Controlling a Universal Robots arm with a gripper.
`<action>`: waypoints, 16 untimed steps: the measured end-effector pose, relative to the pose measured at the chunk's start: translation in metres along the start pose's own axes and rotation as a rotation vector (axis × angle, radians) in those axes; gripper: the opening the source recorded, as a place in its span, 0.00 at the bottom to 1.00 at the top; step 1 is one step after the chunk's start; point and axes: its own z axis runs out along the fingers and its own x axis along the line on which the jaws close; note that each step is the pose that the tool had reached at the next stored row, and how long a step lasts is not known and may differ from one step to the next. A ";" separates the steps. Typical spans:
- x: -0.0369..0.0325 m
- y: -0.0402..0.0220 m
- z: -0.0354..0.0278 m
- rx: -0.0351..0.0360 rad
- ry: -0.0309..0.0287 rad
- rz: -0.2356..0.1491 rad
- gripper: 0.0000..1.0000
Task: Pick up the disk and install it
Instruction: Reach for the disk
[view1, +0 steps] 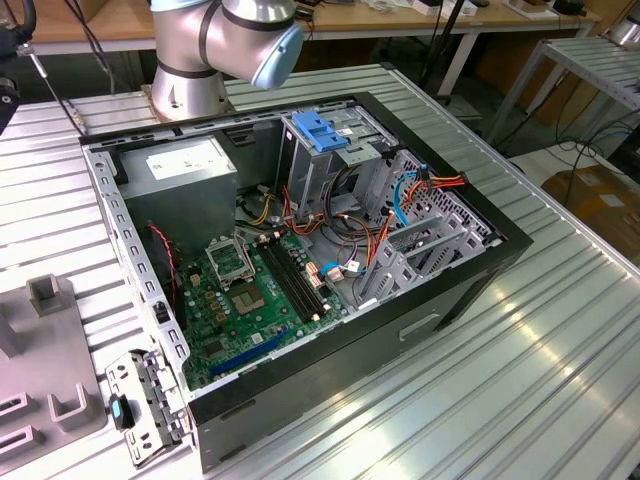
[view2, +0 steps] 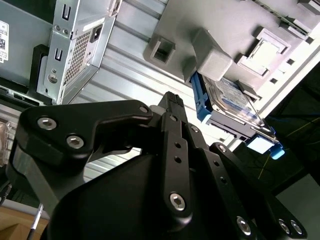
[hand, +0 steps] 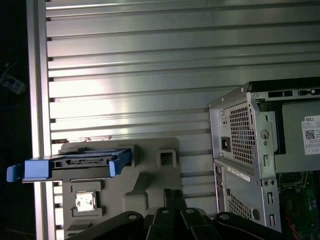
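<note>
The disk (hand: 75, 165) stands on its edge in the grey holder (hand: 147, 185) close to the bench edge, well apart from the open computer case (hand: 240, 140). I judge this leaves its flat sides free for gripping. My gripper (hand: 172, 196) hangs near the holder, its fingers closed together and holding nothing.

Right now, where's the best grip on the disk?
Likely the exposed top edge, pinched across its two broad faces, coming from above. The disk stands on edge in the grey stand, so its lower edge is seated there and its thin profile suits a pinch.
</note>
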 end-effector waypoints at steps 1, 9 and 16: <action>0.0014 -0.0001 0.0000 0.0000 0.0000 0.000 0.11; 0.0086 -0.0006 -0.0002 0.0000 0.0000 0.000 0.11; 0.0157 -0.0012 -0.0004 0.0000 0.0000 0.000 0.11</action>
